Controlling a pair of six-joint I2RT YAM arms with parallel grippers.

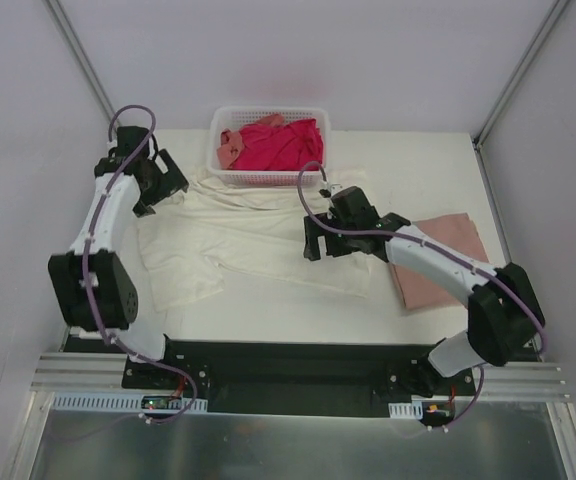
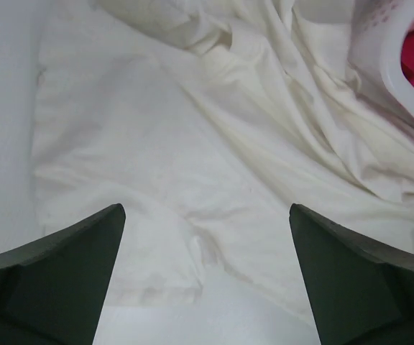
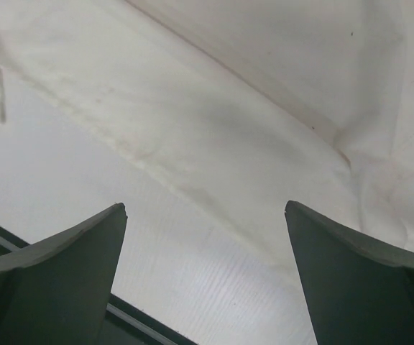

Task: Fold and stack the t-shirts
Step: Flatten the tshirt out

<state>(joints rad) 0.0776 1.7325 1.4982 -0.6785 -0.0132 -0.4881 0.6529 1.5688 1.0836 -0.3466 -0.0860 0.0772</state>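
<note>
No print or label is readable on any cloth; a seam corner in the right wrist view is too blurred to tell. The white lattice basket [image 1: 268, 112] is at the far middle of the table [image 1: 418, 160]. The cream t-shirt [image 1: 238, 235] lies unfolded and wrinkled on the table just in front of the basket, its far edge touching the basket's near wall. It is plain off-white and bunched into folds near the basket, flatter farther from it. Its long axis runs left to right across the basket's front; one lobe reaches out to the front-left of the basket, and a narrower strip runs to the front-right. Cannot tell which end is the neck. The dusty pink t-shirt [image 1: 443, 260] is folded into a flat rectangle, well to the front-right of the basket, long axis running away from the basket, partly under the right arm. The magenta-red t-shirt [image 1: 283, 145] is crumpled inside the basket and fills most of it. The salmon t-shirt [image 1: 230, 145] is bunched in the basket's left end. The left gripper [image 2: 207, 208] hangs over the cream shirt's left part, just front-left of the basket, jaws spread wide with nothing between them. The right gripper [image 3: 205, 207] hangs over the cream shirt's near edge, in front of the basket's right corner, jaws also spread wide and gripping nothing.
</note>
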